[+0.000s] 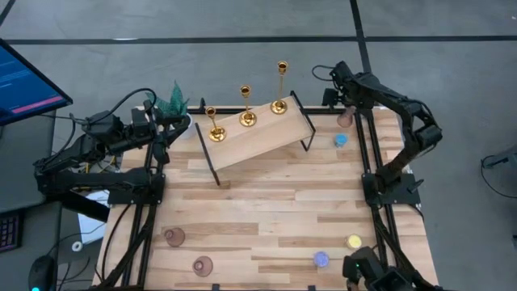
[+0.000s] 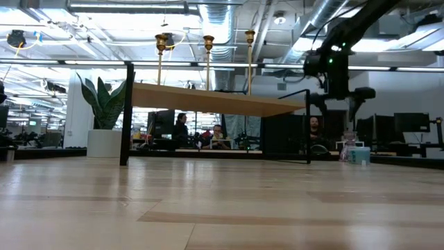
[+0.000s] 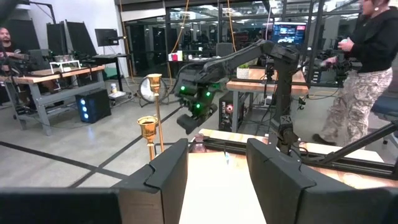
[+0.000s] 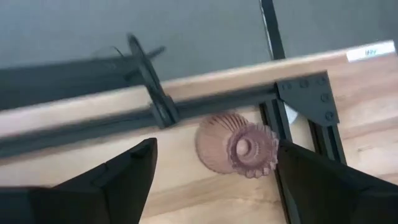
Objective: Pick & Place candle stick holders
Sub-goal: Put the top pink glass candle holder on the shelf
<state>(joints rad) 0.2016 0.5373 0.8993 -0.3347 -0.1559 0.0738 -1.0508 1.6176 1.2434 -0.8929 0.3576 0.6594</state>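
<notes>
Three gold candle stick holders (image 1: 246, 113) stand on a raised wooden shelf (image 1: 258, 139) at the table's far middle. A pink ribbed holder (image 4: 236, 149) stands on its base near the far right corner, also seen in the high view (image 1: 346, 120). My right gripper (image 4: 217, 152) hovers above it, slanting down, open, with a finger to either side and clear of it. Two more pink holders (image 1: 174, 236) (image 1: 202, 264) stand near the front left. My left gripper (image 3: 217, 168) waits at the far left, level and open, holding nothing.
A blue light (image 1: 341, 139) sits just nearward of the far right holder. A yellow light (image 1: 354, 241) and a bluish one (image 1: 321, 259) lie at the near right. A green plant (image 1: 172, 101) stands by the left gripper. Black frame rails (image 4: 155, 102) edge the table.
</notes>
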